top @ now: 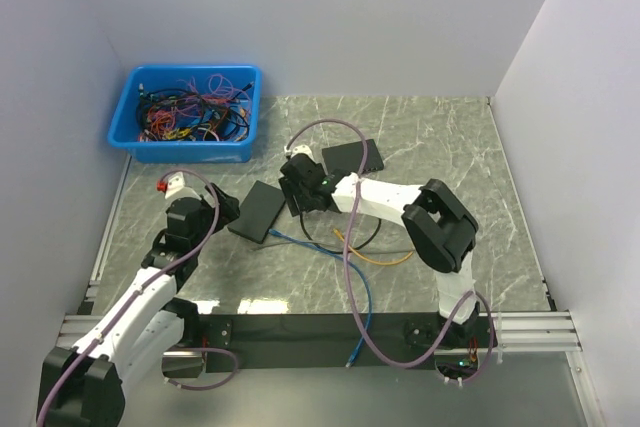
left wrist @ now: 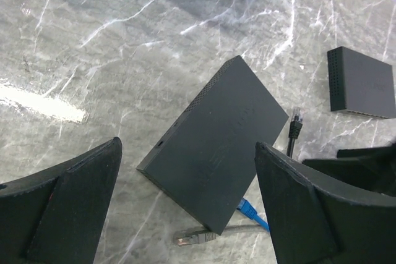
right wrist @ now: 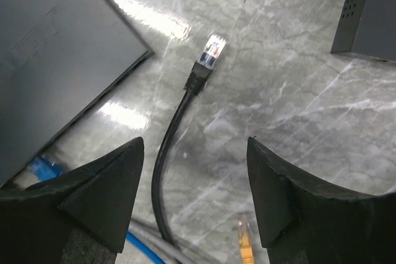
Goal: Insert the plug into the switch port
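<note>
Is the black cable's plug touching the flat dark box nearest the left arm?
Apart. The right wrist view shows bare marble between the black plug and the nearest corner of the dark box.

Seeing a bin (top: pixel 180 152) sitting at the far left corner of the table (top: pixel 450 147), tangled cables (top: pixel 195 107) lying in it. Finding the near switch (top: pixel 256 210) lying before the bin, the far switch (top: pixel 355 157) lying right of and behind it. Spotting the plug (right wrist: pixel 210 51) resting between both switches, its cable (right wrist: pixel 170 153) trailing nearward among other cables (top: pixel 368 297).
</note>
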